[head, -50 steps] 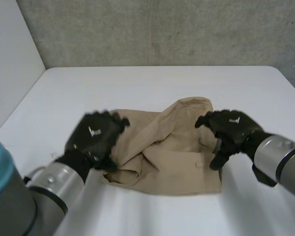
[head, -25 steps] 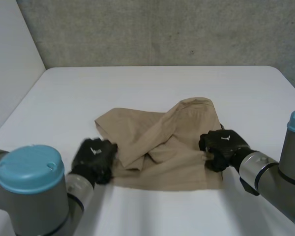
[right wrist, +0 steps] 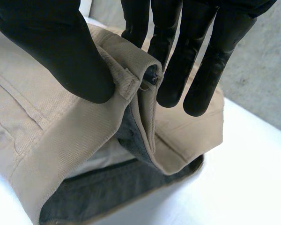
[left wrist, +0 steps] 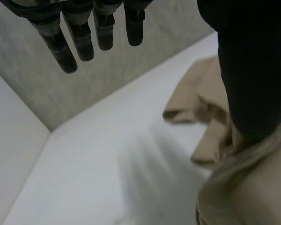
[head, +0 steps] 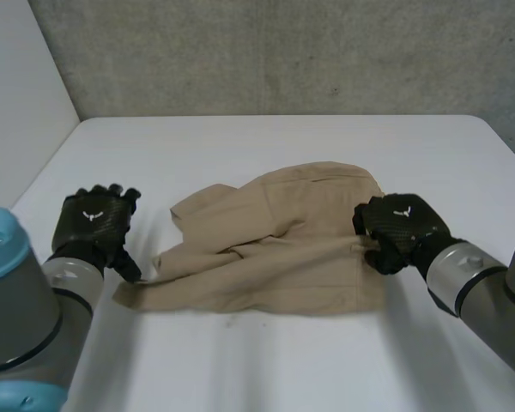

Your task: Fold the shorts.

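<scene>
Tan shorts (head: pixel 283 257) lie crumpled on the white tabletop (head: pixel 266 146), btwn the two hands, w/ loose folds across the middle.

Left hand (head: pixel 93 225) sits at one end of the shorts. Its fingers (left wrist: pixel 82 37) are straight, a little apart & lifted clear of the cloth, holding nothing. The thumb (left wrist: pixel 253 70) points down & its tip meets a bunched-up bit of shorts (left wrist: pixel 253 192) in the left wrist view; nothing pinches against it. Past the fingertips there is bare tabletop (left wrist: pixel 107 154) & a grey wall (left wrist: pixel 98 70). In the head view the thumb tip is just beside the narrow corner of cloth that trails toward that hand.

Right hand (head: pixel 401 227) is on the opposite edge, the waistband side. In the right wrist view the thumb (right wrist: pixel 56 47) presses on one face of a raised waistband fold & the fingers (right wrist: pixel 171 56) come down the other face, so the fold is clamped btwn them. A belt loop (right wrist: pixel 131 86) sits right at the thumb tip. Below the fingers the fold gapes & shows a darker grey lining (right wrist: pixel 117 192). More of the shorts (right wrist: pixel 192 126) lies flat past the fingertips, w/ tabletop (right wrist: pixel 257 164) beyond.
</scene>
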Motion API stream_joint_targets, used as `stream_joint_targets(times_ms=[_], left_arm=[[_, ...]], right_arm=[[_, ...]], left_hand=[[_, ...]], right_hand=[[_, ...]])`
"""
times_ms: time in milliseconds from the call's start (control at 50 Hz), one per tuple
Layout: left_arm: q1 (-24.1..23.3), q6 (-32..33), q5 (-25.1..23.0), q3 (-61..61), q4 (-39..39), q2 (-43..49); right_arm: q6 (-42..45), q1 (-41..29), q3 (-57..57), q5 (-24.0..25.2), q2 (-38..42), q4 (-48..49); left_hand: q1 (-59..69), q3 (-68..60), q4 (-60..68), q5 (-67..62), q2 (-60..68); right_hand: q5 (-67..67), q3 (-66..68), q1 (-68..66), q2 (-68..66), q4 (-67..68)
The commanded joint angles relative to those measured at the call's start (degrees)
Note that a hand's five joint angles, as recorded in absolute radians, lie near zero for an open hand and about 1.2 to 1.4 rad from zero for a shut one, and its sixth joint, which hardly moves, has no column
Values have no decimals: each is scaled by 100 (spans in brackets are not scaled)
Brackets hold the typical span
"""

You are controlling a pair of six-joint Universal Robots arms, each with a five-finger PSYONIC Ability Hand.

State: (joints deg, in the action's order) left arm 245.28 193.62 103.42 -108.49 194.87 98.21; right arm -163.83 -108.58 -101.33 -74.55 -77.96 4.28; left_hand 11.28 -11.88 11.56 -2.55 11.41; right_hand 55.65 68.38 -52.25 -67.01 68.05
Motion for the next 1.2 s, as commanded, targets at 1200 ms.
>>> stream_joint_targets(times_ms=[1200], left_arm=[[125,97,-1202,-286,-302,1007]], right_arm=[[-386,74,676,-244,-150,-59]], left_hand=[[2965,-2904,2937,-2838,2952]], right_hand=[[1435,1162,-2775,-1299,1195]])
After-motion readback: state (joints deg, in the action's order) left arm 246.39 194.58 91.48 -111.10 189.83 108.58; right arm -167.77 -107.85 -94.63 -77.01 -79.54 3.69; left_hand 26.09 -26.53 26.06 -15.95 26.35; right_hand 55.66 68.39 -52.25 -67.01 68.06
